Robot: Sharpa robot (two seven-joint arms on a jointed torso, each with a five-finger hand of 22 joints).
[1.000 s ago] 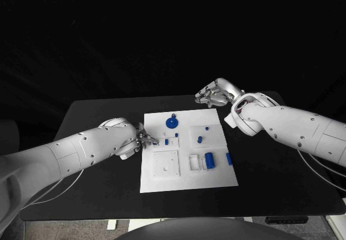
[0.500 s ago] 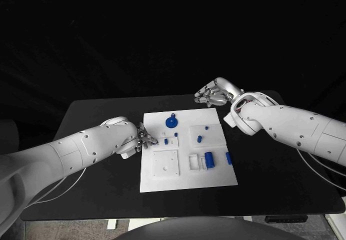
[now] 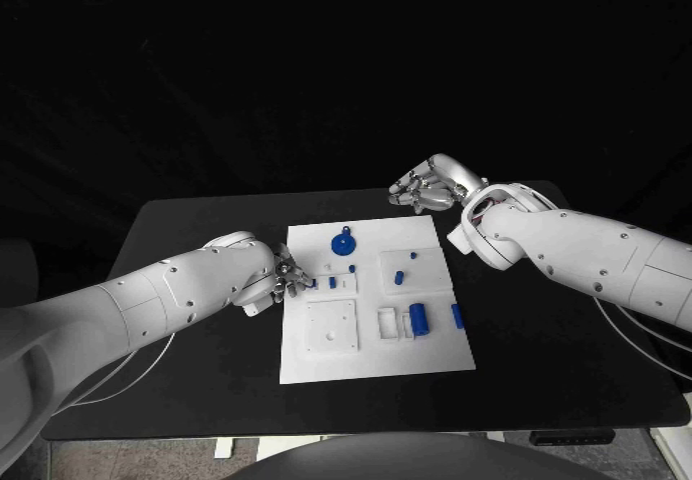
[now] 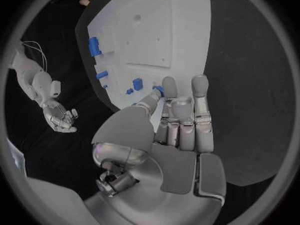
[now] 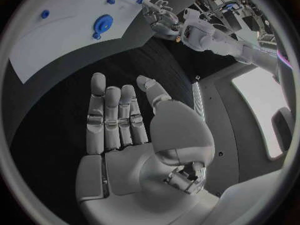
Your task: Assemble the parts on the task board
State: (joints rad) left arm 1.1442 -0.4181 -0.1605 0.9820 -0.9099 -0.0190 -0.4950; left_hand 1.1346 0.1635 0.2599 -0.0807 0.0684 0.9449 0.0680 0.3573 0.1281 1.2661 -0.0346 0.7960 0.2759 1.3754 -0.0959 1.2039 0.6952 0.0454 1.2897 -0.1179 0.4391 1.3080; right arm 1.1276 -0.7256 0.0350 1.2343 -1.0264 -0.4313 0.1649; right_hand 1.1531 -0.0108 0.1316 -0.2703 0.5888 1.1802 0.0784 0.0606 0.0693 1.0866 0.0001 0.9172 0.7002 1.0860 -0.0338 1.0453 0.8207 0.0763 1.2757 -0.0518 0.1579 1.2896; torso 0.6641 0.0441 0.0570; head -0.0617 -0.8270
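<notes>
Table [image 3: 188, 380]: black, with the task board [image 3: 378, 365] lying flat in its middle, between my two arms.
Task board: white plate; a plain square block sits in its near-left part, and blue parts are scattered over the rest.
My right hand [image 3: 428, 187]: hangs off the board's far right corner, over the bare table, part open, fingers side by side and bent at the knuckles towards the thumb, holding nothing.
My left hand [image 3: 271, 276]: at the board's left edge, fingers reaching in over the plate; thumb and a fingertip meet around a small blue part [image 4: 159, 90] in the left wrist view.
Round blue part [image 3: 343, 244]: flat disc near the board's far edge, well apart from both hands.
Blue cylinder [image 3: 420, 319]: lies in the right half of the board, beside a white holder.
Step in hand: I judge I am pinching the small part at the left edge to seat or lift it.
Next move: a steady, fine pinch, keeping the part upright; I cannot tell whether it is already seated.
</notes>
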